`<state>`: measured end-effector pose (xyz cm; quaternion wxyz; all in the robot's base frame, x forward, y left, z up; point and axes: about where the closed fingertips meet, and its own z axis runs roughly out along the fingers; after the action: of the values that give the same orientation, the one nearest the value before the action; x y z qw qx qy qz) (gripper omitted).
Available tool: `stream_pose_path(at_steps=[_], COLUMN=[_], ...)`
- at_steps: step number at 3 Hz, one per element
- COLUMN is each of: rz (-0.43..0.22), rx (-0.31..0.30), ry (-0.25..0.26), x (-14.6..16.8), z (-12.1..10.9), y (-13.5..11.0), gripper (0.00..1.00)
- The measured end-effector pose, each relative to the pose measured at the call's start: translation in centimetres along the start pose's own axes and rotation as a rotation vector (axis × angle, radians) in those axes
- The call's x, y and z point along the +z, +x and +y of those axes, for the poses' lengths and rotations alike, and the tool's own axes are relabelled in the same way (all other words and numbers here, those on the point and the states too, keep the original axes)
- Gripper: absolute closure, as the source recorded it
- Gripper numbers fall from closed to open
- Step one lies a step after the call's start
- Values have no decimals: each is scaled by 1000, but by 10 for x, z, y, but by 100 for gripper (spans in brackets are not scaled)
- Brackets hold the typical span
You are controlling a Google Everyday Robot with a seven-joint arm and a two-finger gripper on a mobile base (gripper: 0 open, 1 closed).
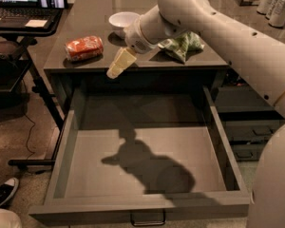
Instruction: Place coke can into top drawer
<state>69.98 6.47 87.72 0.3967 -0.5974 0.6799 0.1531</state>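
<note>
The coke can (84,48), orange-red with white markings, lies on its side on the grey counter (147,63) at the left. The top drawer (142,161) is pulled wide open below the counter, and nothing lies in it. Its small metal pull handle (147,219) shows at the bottom edge. My gripper (118,64) hangs over the counter's front edge, to the right of the can and apart from it, above the drawer's back. It holds nothing.
A white bowl (123,21) stands behind the gripper. A green snack bag (183,45) lies to the right, partly behind my arm. Pale silver cans (275,1) stand at far right. Narrower drawers (249,122) are right of the open drawer. A laptop stand (23,23) is left.
</note>
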Motion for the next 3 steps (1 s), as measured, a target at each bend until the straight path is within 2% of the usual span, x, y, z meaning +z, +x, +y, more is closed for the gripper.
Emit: stream_pose_path(at_steps=[2,3], rz=[-14,-78], rx=[15,30], ry=[-1,-2], x=[6,26], z=[-2,-13], y=[1,-5], gripper=[0,0])
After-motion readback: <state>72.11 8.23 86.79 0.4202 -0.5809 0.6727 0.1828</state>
